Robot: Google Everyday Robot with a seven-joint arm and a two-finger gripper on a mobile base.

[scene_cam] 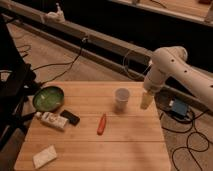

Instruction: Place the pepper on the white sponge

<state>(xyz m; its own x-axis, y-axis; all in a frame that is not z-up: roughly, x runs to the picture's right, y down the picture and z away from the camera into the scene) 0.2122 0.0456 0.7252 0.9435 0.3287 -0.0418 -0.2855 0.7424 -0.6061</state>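
Note:
The pepper (pixel 101 124) is a slim red-orange piece lying on the wooden table (pixel 130 145), near its middle. The white sponge (pixel 44 156) is a flat off-white block at the table's front left corner. The gripper (pixel 145 100) hangs from the white arm (pixel 170 67) at the table's right side, just right of the white cup (pixel 121 99) and well right of the pepper. It holds nothing that I can see.
A green bowl (pixel 48 97) sits at the table's left. A white labelled bottle (pixel 52 120) and a black rectangular object (pixel 70 117) lie in front of it. Cables and a blue box (pixel 178 108) lie on the floor to the right.

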